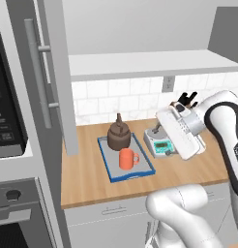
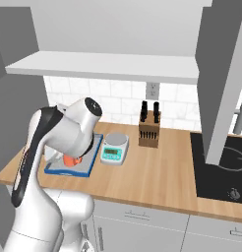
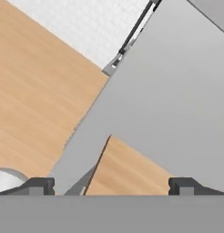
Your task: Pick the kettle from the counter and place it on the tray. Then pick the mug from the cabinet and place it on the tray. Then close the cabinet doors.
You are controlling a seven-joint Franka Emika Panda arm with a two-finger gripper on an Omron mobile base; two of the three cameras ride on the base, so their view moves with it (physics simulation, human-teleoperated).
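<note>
The claw (image 3: 111, 186) is standing wide apart and gripping nothing, pointing at a grey cabinet door (image 3: 168, 95) hanging open above the counter (image 3: 36, 91). Away from it, the kettle (image 1: 118, 134) and the orange mug (image 1: 127, 158) are sitting together on the tray (image 1: 105, 162), just beside the scale (image 1: 159, 144).

I see a dark brown kettle (image 1: 118, 134) and orange mug (image 1: 127, 158) on the blue-rimmed grey tray (image 1: 105, 157), mid-frame; light plank-grained counter (image 1: 87, 179); light grey cabinet doors (image 1: 60, 77).
</note>
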